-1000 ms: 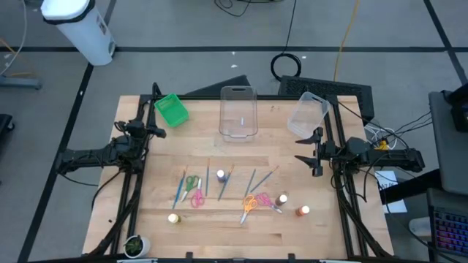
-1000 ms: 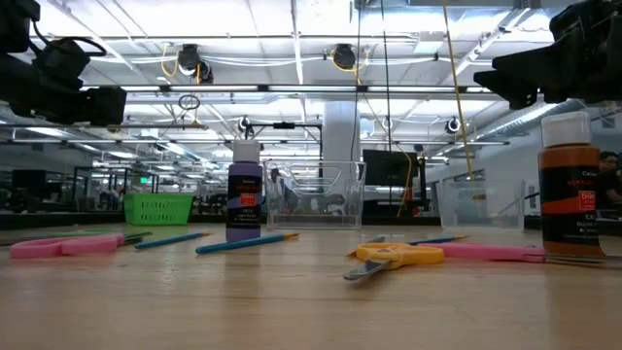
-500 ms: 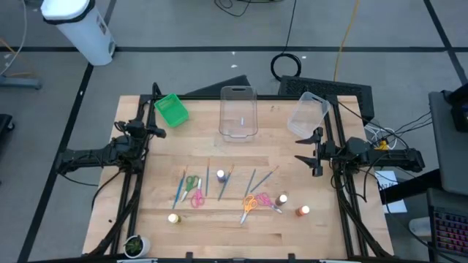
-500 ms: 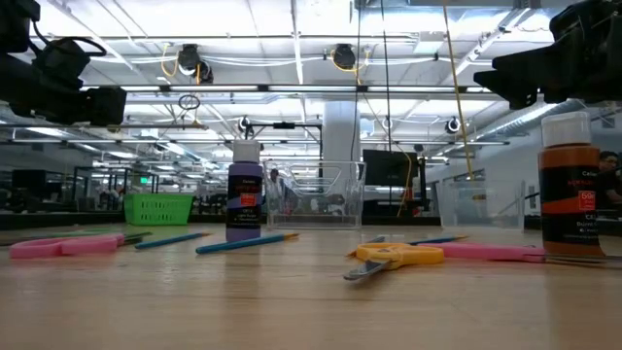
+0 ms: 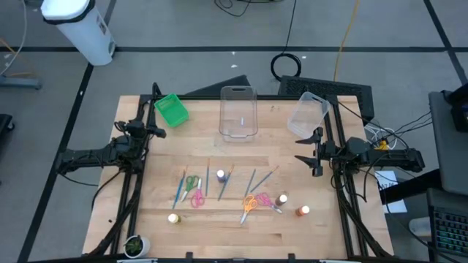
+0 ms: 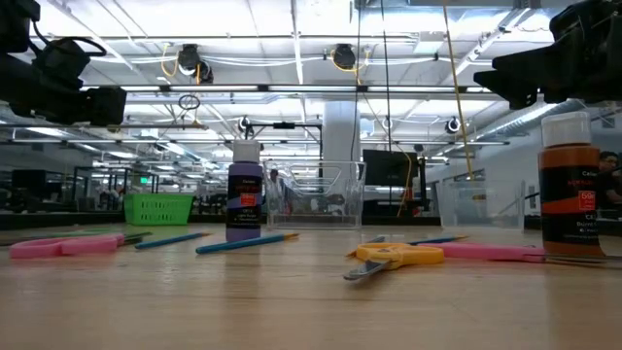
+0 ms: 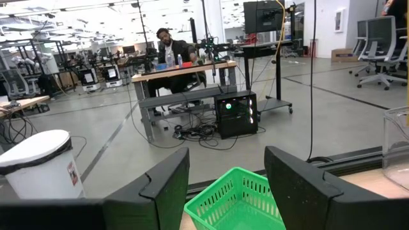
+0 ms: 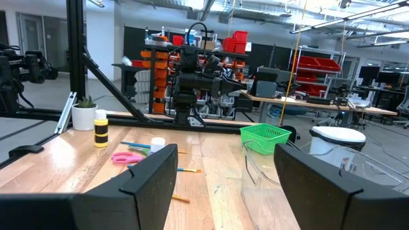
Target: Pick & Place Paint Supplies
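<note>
The paint supplies lie loose on the near half of the table. In the high view I see a purple bottle [image 5: 220,175], a yellow bottle [image 5: 173,218], an orange bottle [image 5: 303,211], green scissors [image 5: 189,183], pink scissors [image 5: 197,197], orange scissors [image 5: 251,202] and several thin brushes [image 5: 251,180]. My left gripper [image 5: 155,132] hovers open at the left edge near the green bin [image 5: 171,110]. My right gripper [image 5: 307,151] hovers open at the right edge, above and apart from the supplies. The wrist views show both pairs of fingers spread, holding nothing: left gripper [image 7: 227,176], right gripper [image 8: 227,169].
Two clear plastic tubs [image 5: 238,112] [image 5: 307,115] stand along the far edge, the green bin at the far left corner. A small potted plant [image 5: 134,245] sits at the near left corner. Bare wood lies between the tubs and the supplies. A person sits in the room beyond [image 7: 167,46].
</note>
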